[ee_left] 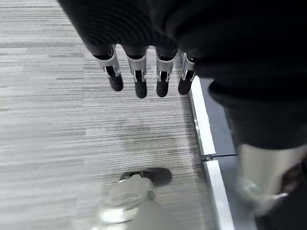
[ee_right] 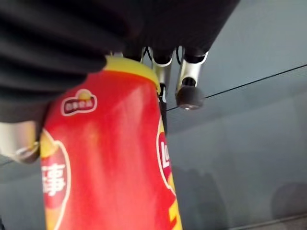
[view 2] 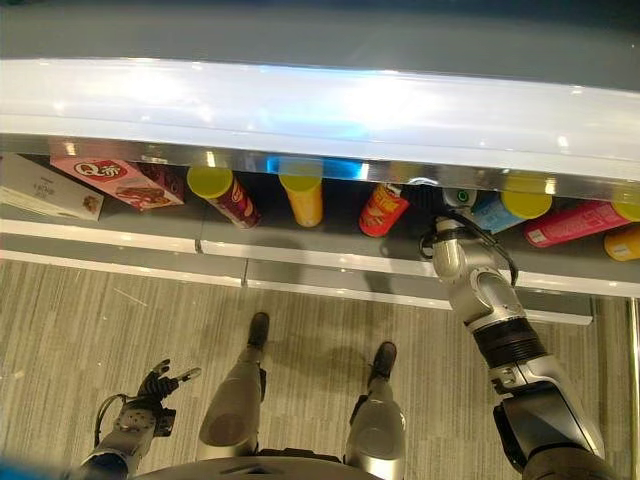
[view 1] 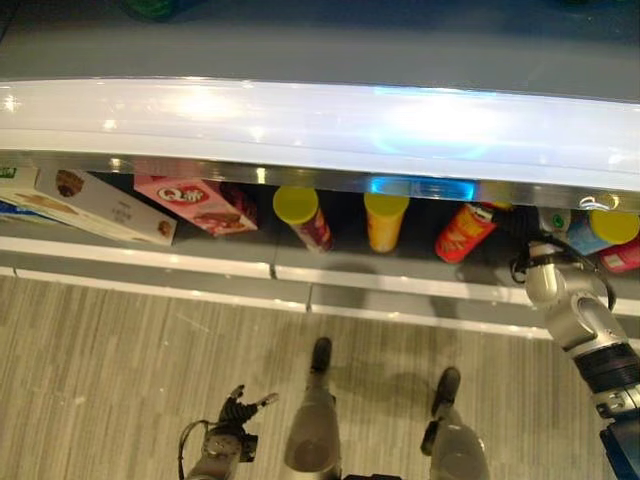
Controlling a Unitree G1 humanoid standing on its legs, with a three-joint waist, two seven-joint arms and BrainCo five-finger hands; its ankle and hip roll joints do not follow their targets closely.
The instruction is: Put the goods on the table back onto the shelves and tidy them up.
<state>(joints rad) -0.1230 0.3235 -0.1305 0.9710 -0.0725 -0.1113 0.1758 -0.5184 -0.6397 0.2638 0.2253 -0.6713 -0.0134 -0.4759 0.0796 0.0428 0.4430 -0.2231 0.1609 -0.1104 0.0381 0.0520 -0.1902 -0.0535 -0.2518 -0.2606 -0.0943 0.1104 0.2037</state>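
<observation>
From the left eye view, the right robot hand (view 1: 518,228) reaches in under the lit shelf edge (view 1: 320,125) beside a leaning red can (view 1: 462,232); the step in hand looks like setting this can among the row on the lower shelf (view 1: 400,262), where a yellow can (view 1: 386,220), a dark-red can with a yellow lid (view 1: 303,216) and a pink box (view 1: 195,203) already lie. The left robot hand (view 1: 238,412) hangs low over the striped floor (view 1: 120,360). In the right eye view the red can tilts between the yellow can and a blue can (view 2: 497,212), with a pink can (view 2: 572,224) further right. The left wrist view shows that hand's fingers (ee_left: 139,76) straight and apart, holding nothing. In the right wrist view the fingers (ee_right: 189,88) curl round the red can, clamped on it. Next, I judge, it should be stood upright and released; the overhanging edge and close neighbours leave little room.
</observation>
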